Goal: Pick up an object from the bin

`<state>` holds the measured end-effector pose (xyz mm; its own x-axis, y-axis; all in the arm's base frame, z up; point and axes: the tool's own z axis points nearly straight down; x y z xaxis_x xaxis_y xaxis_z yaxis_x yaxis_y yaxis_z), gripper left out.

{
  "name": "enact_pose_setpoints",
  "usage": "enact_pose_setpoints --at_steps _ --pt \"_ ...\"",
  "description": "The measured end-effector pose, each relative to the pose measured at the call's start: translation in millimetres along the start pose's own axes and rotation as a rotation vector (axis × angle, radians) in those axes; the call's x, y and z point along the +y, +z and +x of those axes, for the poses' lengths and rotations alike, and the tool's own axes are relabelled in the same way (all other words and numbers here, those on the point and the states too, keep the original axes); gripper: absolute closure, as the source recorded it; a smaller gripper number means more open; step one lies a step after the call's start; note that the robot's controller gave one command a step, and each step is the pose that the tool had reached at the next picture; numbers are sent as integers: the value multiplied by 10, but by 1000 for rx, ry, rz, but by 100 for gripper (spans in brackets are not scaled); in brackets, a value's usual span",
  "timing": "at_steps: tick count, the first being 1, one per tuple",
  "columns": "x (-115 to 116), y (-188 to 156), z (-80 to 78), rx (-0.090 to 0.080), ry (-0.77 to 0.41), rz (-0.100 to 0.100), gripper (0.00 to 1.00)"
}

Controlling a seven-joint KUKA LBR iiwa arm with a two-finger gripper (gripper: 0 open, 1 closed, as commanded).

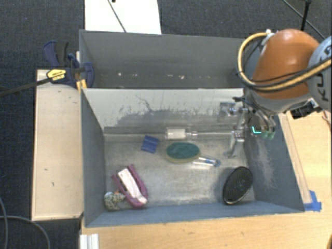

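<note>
The gripper [235, 139] hangs near the right wall of the grey bin [94, 154], its state, apart or together, impossible to tell, just behind a black oval brush [237, 184] lying in the front right corner, with a blue-tipped clear tube [205, 162] and a green oval pad [182, 151] toward the middle.

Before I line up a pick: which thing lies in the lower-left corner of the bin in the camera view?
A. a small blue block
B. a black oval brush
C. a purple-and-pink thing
C: the purple-and-pink thing lies in that corner beside a speckled lump; the black oval brush sits lower right, below the claw.
</note>
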<state>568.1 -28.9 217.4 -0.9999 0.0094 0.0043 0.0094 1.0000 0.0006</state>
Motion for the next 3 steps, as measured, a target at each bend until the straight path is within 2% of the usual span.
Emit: enact_pose_setpoints --at_steps 1,2,3 --pt "450 1342 279 -4 -8 -1 0" --pt "264 725 209 -10 168 0 0" --pt "429 1502 800 0 140 0 0"
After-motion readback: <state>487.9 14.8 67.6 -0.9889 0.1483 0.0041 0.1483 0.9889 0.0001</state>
